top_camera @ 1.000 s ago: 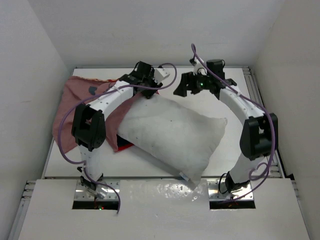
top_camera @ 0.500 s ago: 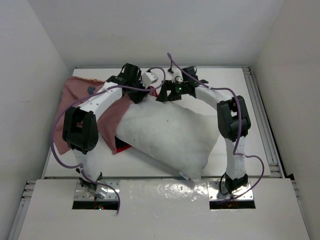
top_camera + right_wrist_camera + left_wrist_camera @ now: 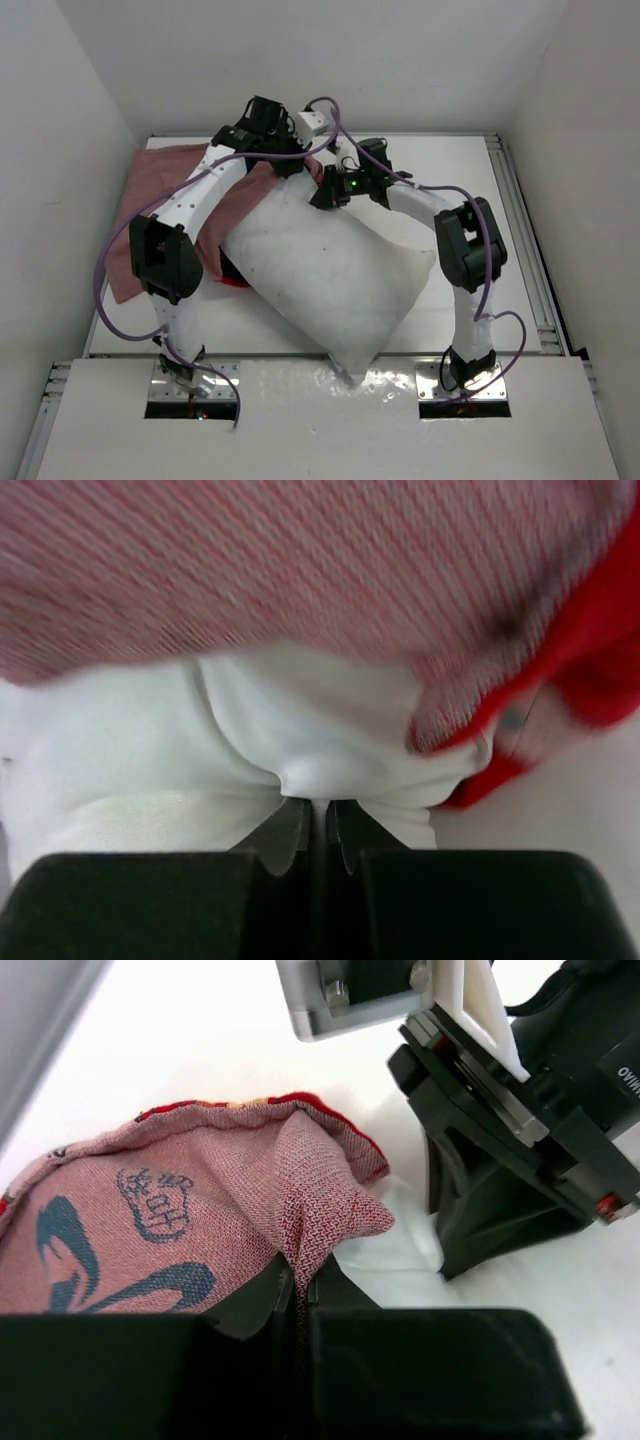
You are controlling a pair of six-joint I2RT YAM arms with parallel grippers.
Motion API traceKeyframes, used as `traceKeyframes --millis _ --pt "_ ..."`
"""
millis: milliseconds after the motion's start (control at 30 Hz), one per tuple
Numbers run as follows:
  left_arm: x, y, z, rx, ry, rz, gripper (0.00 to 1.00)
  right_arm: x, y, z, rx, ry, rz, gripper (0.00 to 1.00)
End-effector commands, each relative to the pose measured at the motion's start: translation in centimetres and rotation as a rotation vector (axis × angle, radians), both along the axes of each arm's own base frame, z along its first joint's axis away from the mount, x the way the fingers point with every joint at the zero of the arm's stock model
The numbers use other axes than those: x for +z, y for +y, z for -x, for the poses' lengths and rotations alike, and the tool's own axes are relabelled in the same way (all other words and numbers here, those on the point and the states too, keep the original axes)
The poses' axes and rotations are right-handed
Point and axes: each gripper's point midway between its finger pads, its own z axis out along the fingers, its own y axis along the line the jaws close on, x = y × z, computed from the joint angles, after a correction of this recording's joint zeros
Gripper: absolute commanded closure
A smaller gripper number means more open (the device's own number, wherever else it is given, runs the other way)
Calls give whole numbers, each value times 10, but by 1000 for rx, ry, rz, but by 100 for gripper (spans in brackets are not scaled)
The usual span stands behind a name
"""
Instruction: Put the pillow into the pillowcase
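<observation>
The plump white pillow (image 3: pixel 325 270) lies slantwise across the middle of the table, its near corner over the front edge. The dull pink pillowcase (image 3: pixel 165 195) with dark blue print lies at the left, its red-lined rim draped over the pillow's far end. In the left wrist view my left gripper (image 3: pixel 297 1290) is shut on a fold of the pillowcase (image 3: pixel 215 1220) at that rim. My right gripper (image 3: pixel 320 820) is shut on a pinch of the pillow (image 3: pixel 300 730), just under the pillowcase (image 3: pixel 320 570) edge. From above, both grippers meet at the pillow's far end.
White walls close in the table on the left, back and right. A raised rail (image 3: pixel 520 210) runs along the right side. Purple cables (image 3: pixel 120 260) loop off both arms. The right arm's black body (image 3: pixel 540 1130) stands close beside my left gripper.
Both grippers have shut, the left on the pillowcase rim, the right on the pillow. The right arm swung left to the pillow's far end. Pillow and pillowcase shifted left.
</observation>
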Motion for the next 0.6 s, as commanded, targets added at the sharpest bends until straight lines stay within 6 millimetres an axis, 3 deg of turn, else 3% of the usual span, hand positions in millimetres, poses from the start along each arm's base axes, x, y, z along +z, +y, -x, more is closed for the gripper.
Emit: traceKeyframes --millis 0,33,67,167,300,333,367,433,500,533,567 --pt "78 -78 18 -217 -135 242 100 152 12 -23 -60 -402 -296 100" --pt "81 -83 21 -230 -137 248 100 173 8 -33 -115 -477 -342 100" --pt "83 -86 24 -241 -139 253 94 180 5 -36 -138 -498 -353 100" --pt "90 -94 26 -252 -163 251 92 180 -9 -52 -230 -468 -355 100" --pt "82 -88 18 -201 -189 192 81 143 -39 -63 -374 -321 -342 100" --pt "79 -85 16 -197 -201 166 86 142 -41 -61 -388 -297 -359 100" --pt "66 -78 12 -169 -191 125 100 129 -46 -58 -406 -268 -351 100" --pt "47 -67 9 -164 -195 54 100 132 -49 -51 -411 -277 -371 100" --pt "35 -44 -5 -110 -206 -4 100 114 -53 -42 -423 -236 -349 100" --pt "33 -44 -5 -110 -204 -5 100 116 -53 -42 -425 -239 -351 100" --pt "35 -34 -12 -81 -210 -8 100 105 -55 -39 -431 -217 -337 100"
